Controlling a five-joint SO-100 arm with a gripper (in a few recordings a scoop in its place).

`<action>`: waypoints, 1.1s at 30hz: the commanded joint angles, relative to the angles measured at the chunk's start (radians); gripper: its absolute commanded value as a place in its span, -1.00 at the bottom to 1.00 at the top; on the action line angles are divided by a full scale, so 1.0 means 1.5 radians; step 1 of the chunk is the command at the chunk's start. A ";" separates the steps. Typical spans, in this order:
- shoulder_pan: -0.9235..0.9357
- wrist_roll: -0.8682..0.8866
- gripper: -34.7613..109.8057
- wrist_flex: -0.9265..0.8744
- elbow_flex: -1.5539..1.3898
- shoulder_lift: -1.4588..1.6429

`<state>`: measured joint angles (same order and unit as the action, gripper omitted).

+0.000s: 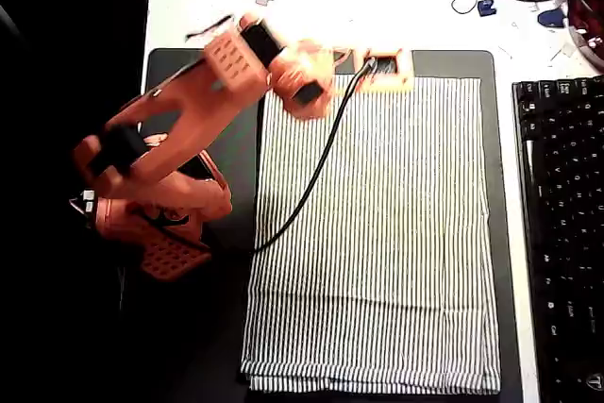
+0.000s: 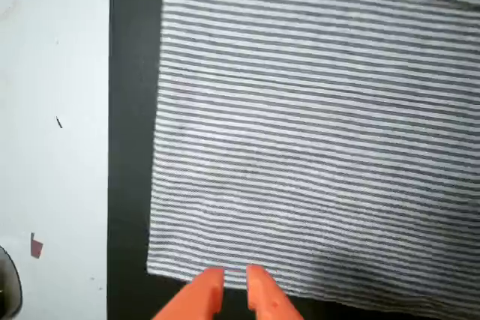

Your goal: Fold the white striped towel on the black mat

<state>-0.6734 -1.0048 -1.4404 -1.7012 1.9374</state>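
Black mat, striped towel, gripper over hem

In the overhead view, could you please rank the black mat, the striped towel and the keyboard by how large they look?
1. The flat matte black mat, largest.
2. The thin black-and-white pinstriped towel, lying on it.
3. The black keyboard, smallest as seen, though the picture's edge cuts it off, so its full size is unsure.

The overhead view looks straight down on the tabletop from far up. The wrist view looks down from close above the fingers. Both share the towel edge at the black mat.
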 commanded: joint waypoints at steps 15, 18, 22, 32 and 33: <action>-0.013 0.052 -0.27 0.080 0.357 -0.514; -0.003 0.047 -0.28 0.079 0.392 -0.545; 0.004 0.041 -0.29 0.098 0.388 -0.576; -0.011 0.058 -0.29 0.137 0.355 -0.600; -0.012 0.057 -0.30 0.136 0.352 -0.603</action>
<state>-0.6811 -0.9158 -1.2456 -1.1750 1.0232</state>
